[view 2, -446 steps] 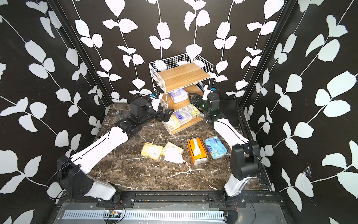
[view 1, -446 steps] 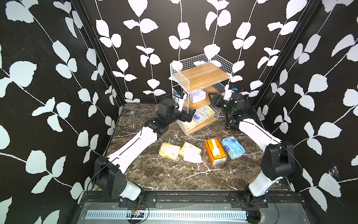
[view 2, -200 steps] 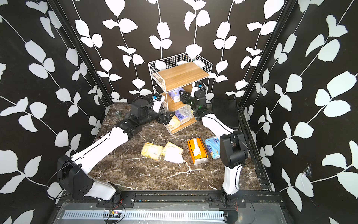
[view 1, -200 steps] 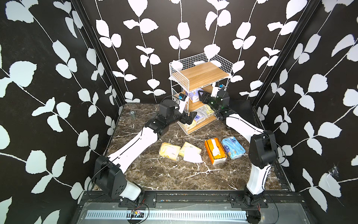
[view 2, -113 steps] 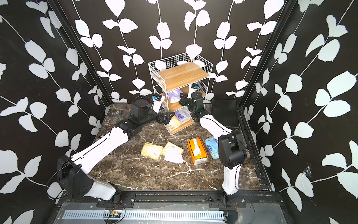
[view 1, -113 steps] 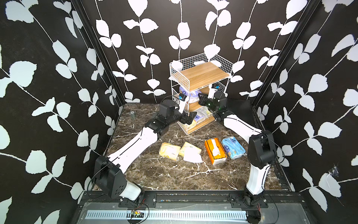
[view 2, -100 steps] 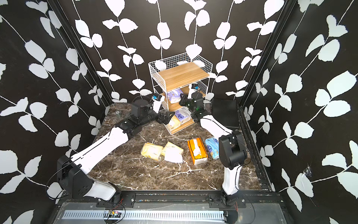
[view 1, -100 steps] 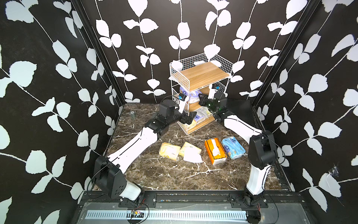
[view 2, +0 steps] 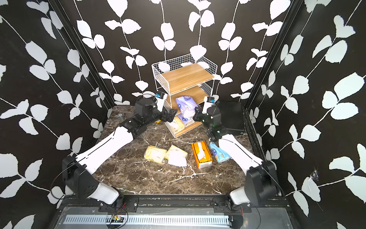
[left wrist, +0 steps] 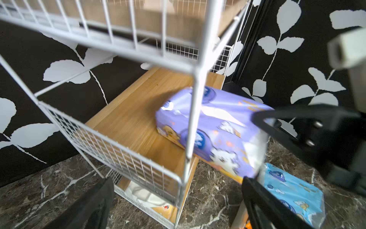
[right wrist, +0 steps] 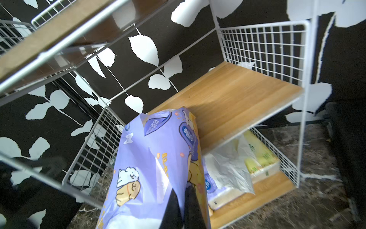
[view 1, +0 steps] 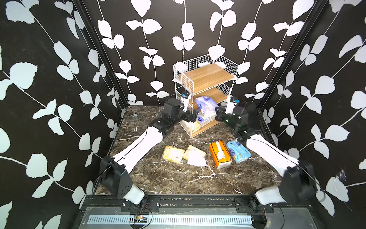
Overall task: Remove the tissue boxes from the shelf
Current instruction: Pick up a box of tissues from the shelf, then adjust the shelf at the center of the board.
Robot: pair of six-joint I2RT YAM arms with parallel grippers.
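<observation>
On the near worktop (view 1: 178,178), two yellow packs (view 1: 172,154), the orange-and-white box (view 1: 219,154) and a light blue pack (view 1: 238,151) lay loose. Beyond, my left claw (view 1: 193,117) gaped beside the shelf (view 1: 206,77), while my right claw (view 1: 216,113) pinched the lilac pack (view 1: 206,105) overhanging its middle board.

Shelf (view 1: 206,79) at 12 o'clock of marble table (view 1: 158,178). Lilac pack (view 1: 205,103) tilted, half off middle board. Right gripper (view 1: 217,114) pinches its 4 o'clock end. Left gripper (view 1: 193,117), jaws apart, at shelf's 8 o'clock side. On table, 6 o'clock from shelf, in row: pale yellow packs (view 1: 172,155), orange-and-white box (view 1: 219,155), light blue pack (view 1: 238,151).
</observation>
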